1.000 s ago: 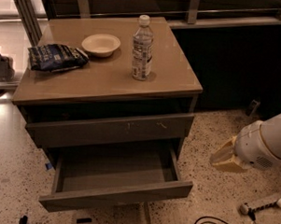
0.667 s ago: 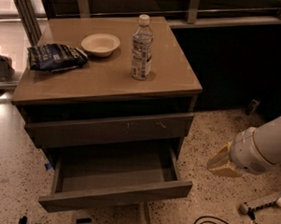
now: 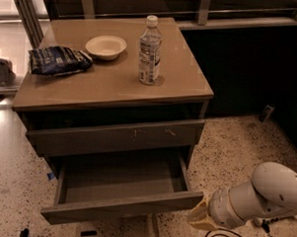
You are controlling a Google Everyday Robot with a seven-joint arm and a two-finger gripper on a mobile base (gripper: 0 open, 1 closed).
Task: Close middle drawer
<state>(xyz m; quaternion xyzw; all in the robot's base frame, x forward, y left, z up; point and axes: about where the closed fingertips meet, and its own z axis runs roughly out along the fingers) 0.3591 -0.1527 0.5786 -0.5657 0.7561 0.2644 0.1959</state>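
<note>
Middle drawer [image 3: 120,207], wide, shallow, grey-brown wood: stood open beyond tan counter [image 3: 110,84] front edge. Gripper [image 3: 201,219] hung beside drawer's front-right corner, shut. Approach step; inward push needed next.

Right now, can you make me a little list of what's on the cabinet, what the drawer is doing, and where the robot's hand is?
middle drawer: pulled out, nothing seen inside
drawer above: pale scratches on its front
cabinet top: water bottle, bowl, snack bag
gripper: low, by the open drawer's right front corner; touching or not, cannot tell
job: drawer not yet closed
</note>
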